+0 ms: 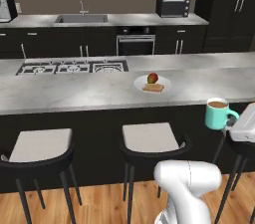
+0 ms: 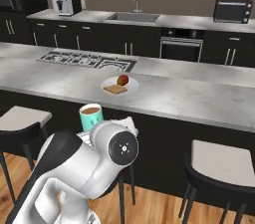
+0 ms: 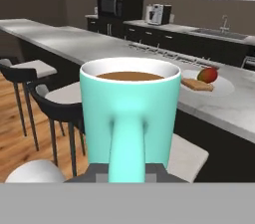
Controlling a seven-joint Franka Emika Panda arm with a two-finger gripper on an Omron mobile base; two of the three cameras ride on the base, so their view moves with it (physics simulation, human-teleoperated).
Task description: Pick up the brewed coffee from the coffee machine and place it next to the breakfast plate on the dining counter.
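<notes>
- The gripper [image 1: 232, 124] is clamped on the handle of the mug of brewed coffee [image 1: 217, 114], so the mug sits right at the front of the hand.
- In the hand view the brewed coffee [image 3: 129, 113] is very close, with its handle pointing back at the hand and running down between the finger tips.
- The mug stands upright. Brown coffee shows at its top.
- The mug is up in the air. It is in front of the near edge of the dining counter [image 1: 74, 93], on the side where the stools are, and it is not resting on the top.
- A bar stool [image 1: 152, 141] stands just to the left of the mug and lower down.
- The breakfast plate [image 1: 164, 83] lies on the dining counter with a red fruit and a slice of toast on it. It is behind the mug, well apart from it.
- In the right base view the brewed coffee [image 2: 91, 117] is just above the white arm, and the breakfast plate [image 2: 130, 87] is past it on the counter.
- The coffee machine [image 2: 68, 2] stands far off on the back counter, near the sink [image 2: 133, 17].
</notes>
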